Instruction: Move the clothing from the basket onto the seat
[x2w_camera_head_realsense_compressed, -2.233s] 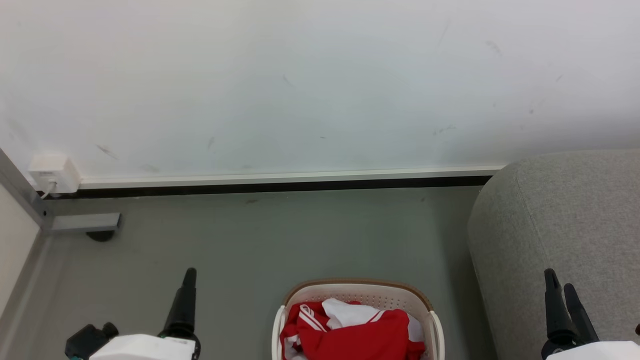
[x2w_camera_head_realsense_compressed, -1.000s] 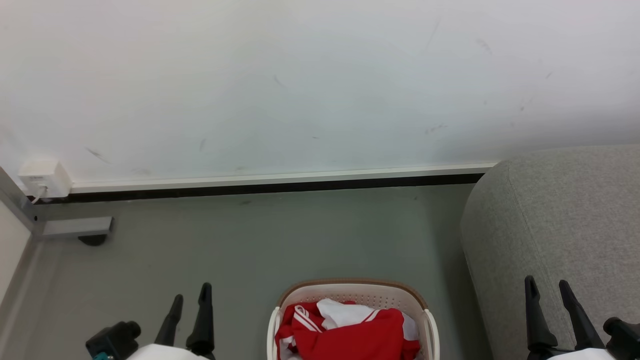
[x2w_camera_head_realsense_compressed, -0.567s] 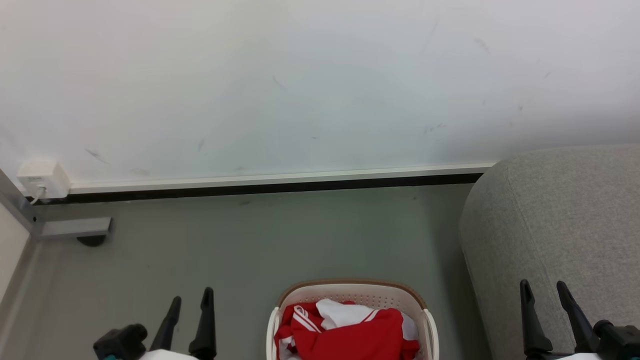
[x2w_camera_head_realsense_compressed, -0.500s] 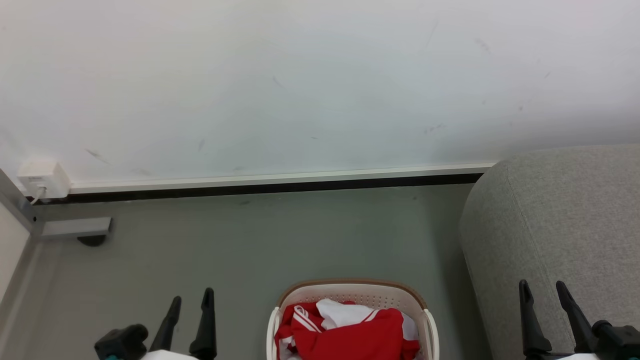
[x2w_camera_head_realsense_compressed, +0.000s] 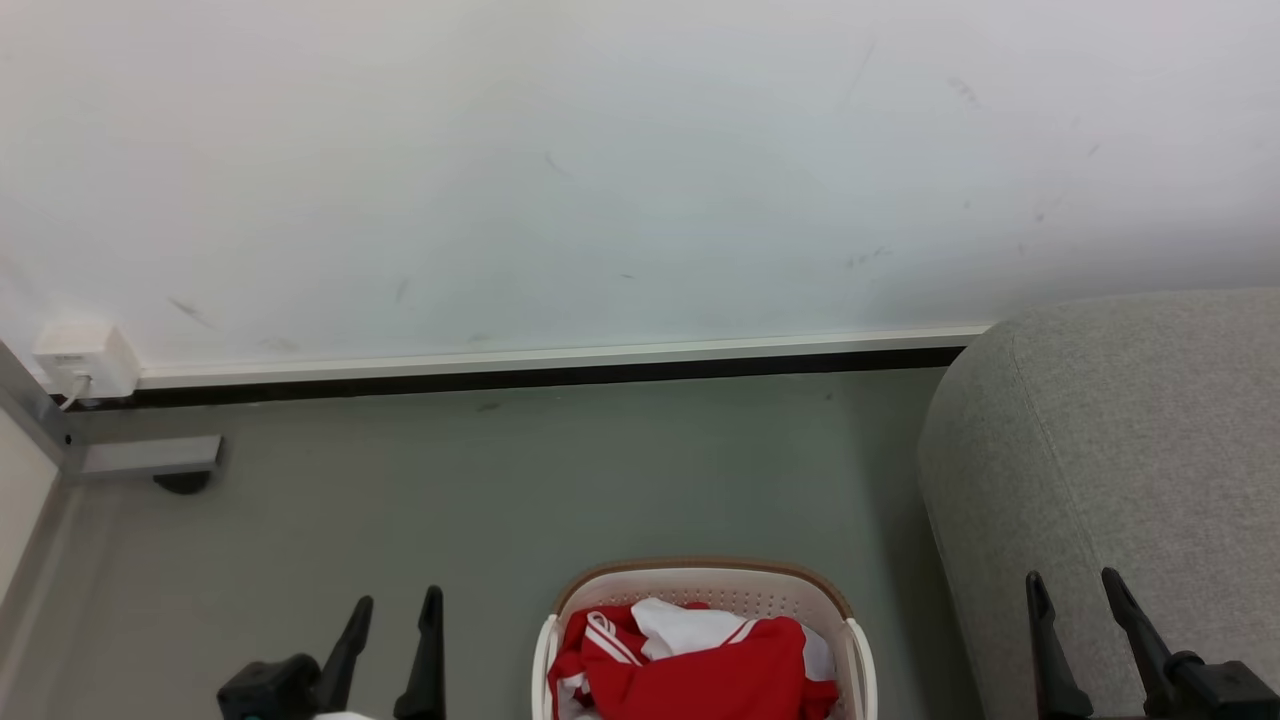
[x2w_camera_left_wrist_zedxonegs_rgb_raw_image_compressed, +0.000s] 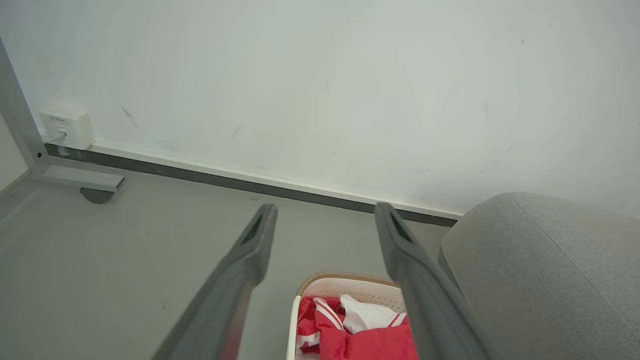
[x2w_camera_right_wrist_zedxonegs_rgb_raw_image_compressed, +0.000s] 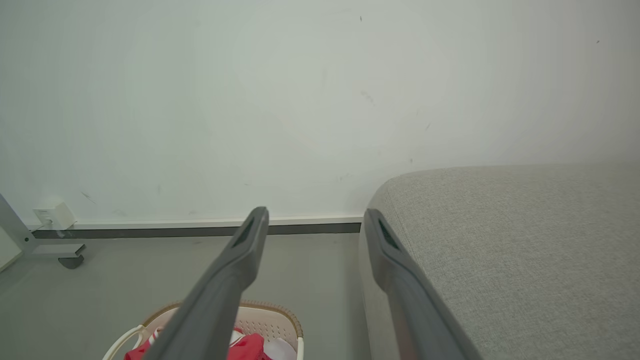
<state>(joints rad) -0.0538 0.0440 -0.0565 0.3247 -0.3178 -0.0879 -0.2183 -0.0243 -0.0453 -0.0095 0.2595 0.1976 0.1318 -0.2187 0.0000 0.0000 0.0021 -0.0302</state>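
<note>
**Head view: basket, seat and two empty grippers**

1. Left gripper (x2w_camera_head_realsense_compressed: 397, 597): two dark fingers spread wide and pointing up the view, gripping nothing. It hangs over the bare grey floor (x2w_camera_head_realsense_compressed: 560, 470).
2. Right gripper (x2w_camera_head_realsense_compressed: 1070, 577): fingers likewise spread wide and gripping nothing, seen against the seat's rounded end.
3. The basket (x2w_camera_head_realsense_compressed: 705, 566): cream perforated walls with a brown woven-look rim, standing on the floor. It lies between the two grippers, near the left gripper's right side and further off to the right gripper's left. In the left wrist view it sits low between that gripper's fingers. In the right wrist view it sits low and left, partly hidden behind one finger.
4. The clothing (x2w_camera_head_realsense_compressed: 700, 675): crumpled red fabric with white panels and thin white stripes, heaped inside the basket. It touches neither gripper.
5. The seat (x2w_camera_head_realsense_compressed: 1120, 430): light-grey upholstery with a rounded corner. It is behind and right of the right gripper, well to the right of the left gripper, and just beside the basket.
6. Wall (x2w_camera_head_realsense_compressed: 640, 160) with pale skirting (x2w_camera_head_realsense_compressed: 560, 353), beyond both grippers.
7. White socket box (x2w_camera_head_realsense_compressed: 84, 357) and grey metal foot (x2w_camera_head_realsense_compressed: 150, 455), far ahead and left of the left gripper.
</note>
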